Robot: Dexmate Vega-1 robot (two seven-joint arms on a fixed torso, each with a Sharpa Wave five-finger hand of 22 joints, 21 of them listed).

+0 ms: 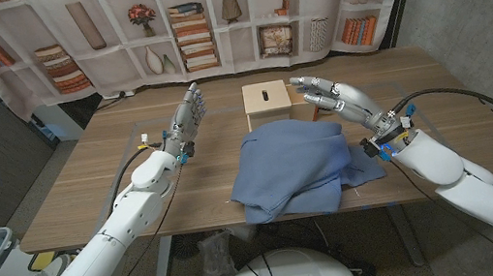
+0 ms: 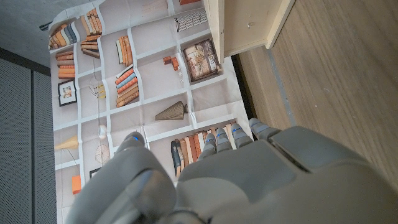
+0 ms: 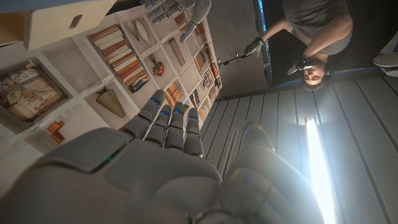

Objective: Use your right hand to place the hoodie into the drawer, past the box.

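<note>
A blue hoodie (image 1: 292, 166) lies crumpled on the wooden table (image 1: 89, 196), in front of a light wooden box (image 1: 267, 105) with a slot in its top; the box also appears as box (image 2: 245, 22) and box (image 3: 56, 22). My right hand (image 1: 336, 95) hovers above the hoodie's far right edge, beside the box, fingers spread and holding nothing. My left hand (image 1: 187, 119) points forward, about level, to the left of the box, fingers apart and empty. The wrist views look along the backs of my left hand (image 2: 249, 180) and right hand (image 3: 161, 168).
A bookshelf-print backdrop (image 1: 190, 19) hangs behind the table. A person (image 3: 317, 37) holding controllers appears in the right wrist view. Bare wood lies left of the hoodie.
</note>
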